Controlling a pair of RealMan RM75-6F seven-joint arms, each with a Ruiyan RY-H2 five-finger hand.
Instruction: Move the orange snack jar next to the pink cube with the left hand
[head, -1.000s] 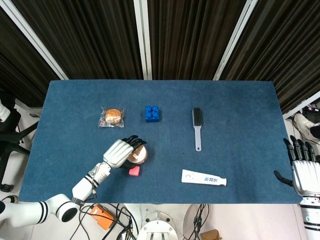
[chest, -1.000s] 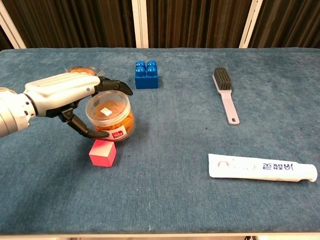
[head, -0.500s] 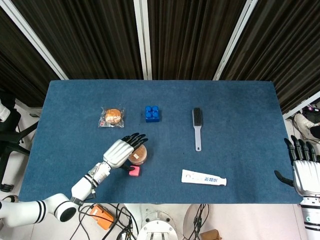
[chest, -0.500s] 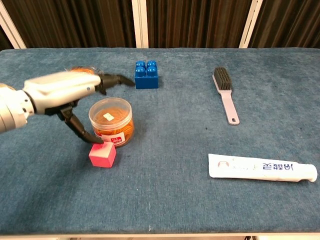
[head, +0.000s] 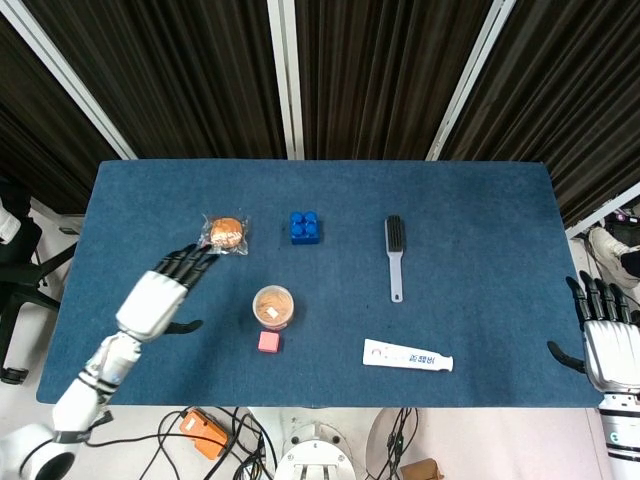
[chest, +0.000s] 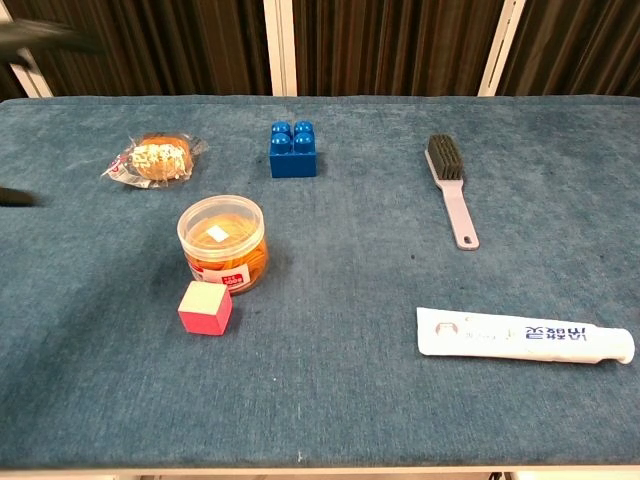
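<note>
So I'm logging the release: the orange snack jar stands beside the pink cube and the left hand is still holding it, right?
Not quite. The orange snack jar does stand beside the pink cube, but the left hand holds nothing: the head view shows it open, apart from the jar.

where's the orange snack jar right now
In both views the orange snack jar stands upright left of centre, just behind the pink cube, free of the left hand.

At the lower left of the head view, the left hand (head: 152, 300) is being shown with a silver-white shell over its back and black fingers. Its forearm is being made up of white segments joined by dark rings. At the lower right edge, the right hand (head: 607, 345) is being seen with the same pale back, black fingers and white wrist.
</note>
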